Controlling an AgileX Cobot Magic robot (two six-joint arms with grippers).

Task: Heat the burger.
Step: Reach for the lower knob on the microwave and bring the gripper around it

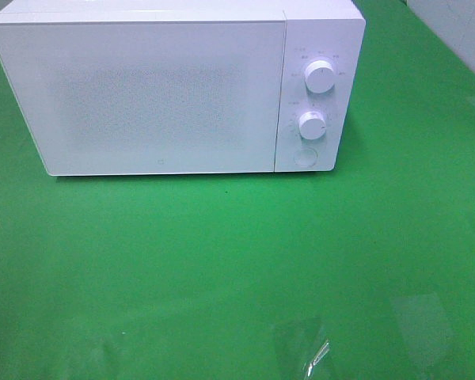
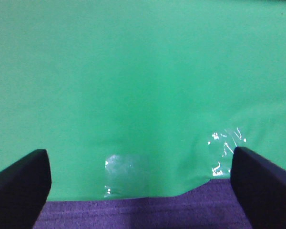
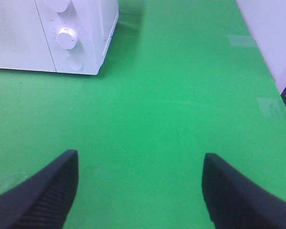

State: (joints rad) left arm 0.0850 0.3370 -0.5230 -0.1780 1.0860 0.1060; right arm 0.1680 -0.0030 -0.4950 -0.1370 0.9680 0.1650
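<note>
The burger is not in view in any frame. A white microwave [image 1: 166, 87] stands at the back of the green table with its door shut; it also shows in the right wrist view [image 3: 52, 33]. Its panel has two white knobs [image 1: 320, 77] and a round button [image 1: 305, 156]. My left gripper [image 2: 140, 186] is open and empty over the green cloth near its front edge. My right gripper [image 3: 140, 191] is open and empty over the green cloth, just in front of the microwave's right end. Neither arm shows in the exterior high view.
A green cloth [image 1: 222, 261] covers the table. Clear tape patches [image 1: 313, 352] glint near its front edge, also in the left wrist view [image 2: 224, 152]. Purple fabric [image 2: 143, 212] lies beyond the cloth's edge. A white wall [image 3: 271, 28] borders the table's right side.
</note>
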